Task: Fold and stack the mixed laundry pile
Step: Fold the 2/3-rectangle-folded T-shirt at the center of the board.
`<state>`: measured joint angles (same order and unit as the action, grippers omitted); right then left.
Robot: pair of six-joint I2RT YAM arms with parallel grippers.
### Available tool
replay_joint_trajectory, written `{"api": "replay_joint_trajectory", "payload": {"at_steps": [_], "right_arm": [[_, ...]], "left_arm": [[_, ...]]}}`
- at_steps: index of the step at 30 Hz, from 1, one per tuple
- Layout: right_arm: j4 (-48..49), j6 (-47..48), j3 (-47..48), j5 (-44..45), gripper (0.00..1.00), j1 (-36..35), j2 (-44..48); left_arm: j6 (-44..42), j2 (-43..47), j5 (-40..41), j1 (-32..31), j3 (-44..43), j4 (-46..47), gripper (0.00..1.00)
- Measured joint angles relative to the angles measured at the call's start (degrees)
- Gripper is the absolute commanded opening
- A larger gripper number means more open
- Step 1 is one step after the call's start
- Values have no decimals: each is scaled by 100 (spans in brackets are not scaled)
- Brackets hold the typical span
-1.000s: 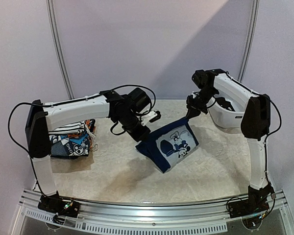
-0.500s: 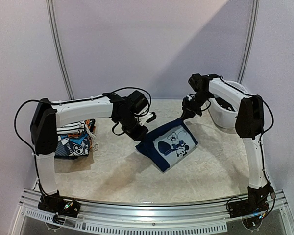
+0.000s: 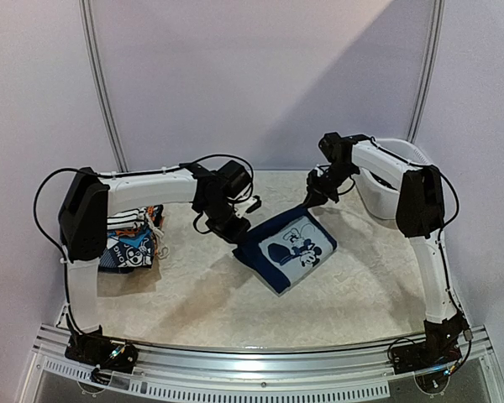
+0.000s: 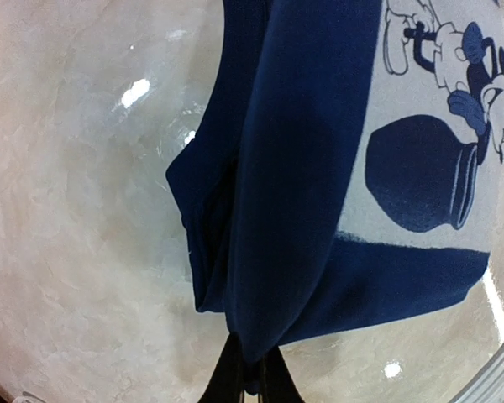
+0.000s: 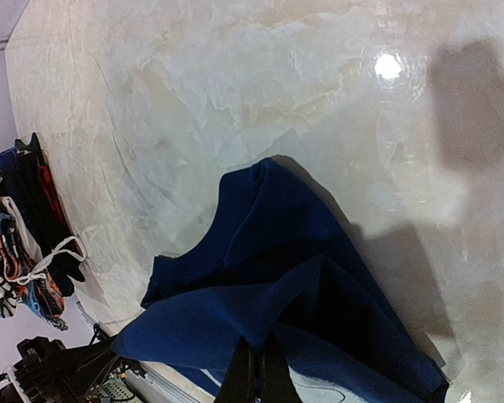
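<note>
at mid counter (image 3: 361, 285) sits the navy shirt (image 3: 287, 250), print up. the left claw (image 3: 238, 236) pinches its left corner and the right claw (image 3: 309, 201) pinches its far corner. a folded stack (image 3: 130, 243) lies at the left edge, and a tub (image 3: 385, 186) stands far right.

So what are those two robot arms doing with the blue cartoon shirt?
They're handling one navy cartoon-print shirt together. The left gripper pinches its left edge, the right gripper its far corner, holding it low over the table. A pile of other clothes sits at the left.
</note>
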<state>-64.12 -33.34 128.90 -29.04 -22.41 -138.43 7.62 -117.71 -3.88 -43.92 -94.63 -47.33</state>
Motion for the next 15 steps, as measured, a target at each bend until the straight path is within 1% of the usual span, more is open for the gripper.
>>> {"api": "replay_joint_trajectory", "payload": {"at_steps": [9, 11, 12, 14, 15], "right_arm": [[199, 0, 122, -144, 0, 0, -240], [264, -2, 122, -168, 1, 0, -297], [306, -4, 122, -186, 4, 0, -323], [382, -15, 122, -238, 14, 0, -352], [439, -17, 122, -284, 17, 0, -354]], "left_arm": [[177, -81, -2, 98, 42, 39, 0], [221, -129, 0, 109, 44, 52, 0], [234, -146, 0, 114, 50, 61, 0], [273, -173, 0, 120, 79, 79, 0], [299, -188, 0, 125, 94, 83, 0]]}}
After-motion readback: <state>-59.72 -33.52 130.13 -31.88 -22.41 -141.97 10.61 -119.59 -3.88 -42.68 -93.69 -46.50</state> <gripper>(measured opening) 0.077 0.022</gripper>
